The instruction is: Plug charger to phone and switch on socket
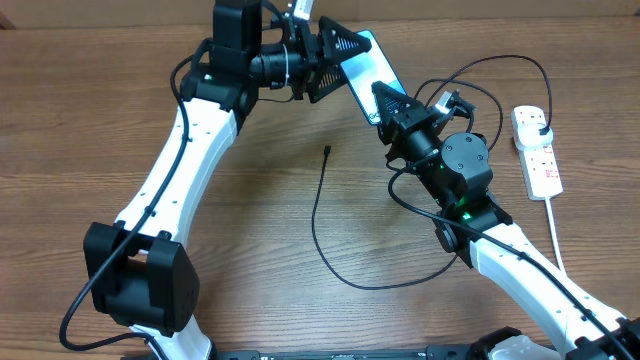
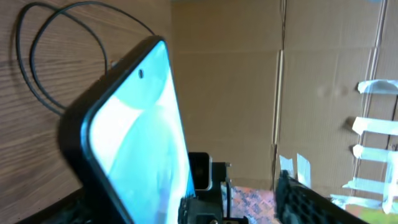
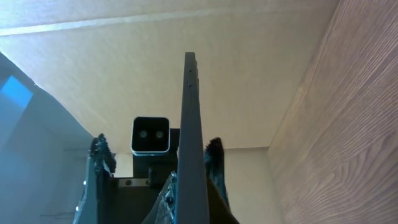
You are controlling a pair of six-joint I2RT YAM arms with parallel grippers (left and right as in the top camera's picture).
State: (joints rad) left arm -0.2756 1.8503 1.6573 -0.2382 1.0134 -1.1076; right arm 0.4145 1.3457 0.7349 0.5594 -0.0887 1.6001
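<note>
Working over a wood-grain worktop (image 1: 250, 200). Gripping the phone (image 1: 369, 68) with the right fingers (image 1: 388, 100), clamped across its thin body at the near short end and holding it up roughly flat, blue screen lit. Straddling its far end with the left fingers (image 1: 340, 45), spread apart, one close by the phone's back and the other standing clear on the screen side, so seemingly steadying rather than pinching. Noting the socket (image 1: 540, 160) flat on the worktop, well out beyond the right fingers on their outer side, with the plug (image 1: 542, 124) apparently seated in it; cannot tell whether switched on. Noting the charger (image 1: 315, 215) loose, looping under the right arm (image 1: 520, 250), its tip (image 1: 328, 151) free on the worktop, short of the gap between the two sets of fingers and well apart from the phone. Judged to be at the phone-positioning step, with no plugging done yet. Next, likely: keep the phone in one grasp, free the other fingers, pinch the charger just behind the tip, line it up squarely with the port, not visible here, and push home; then switch the socket on.
</note>
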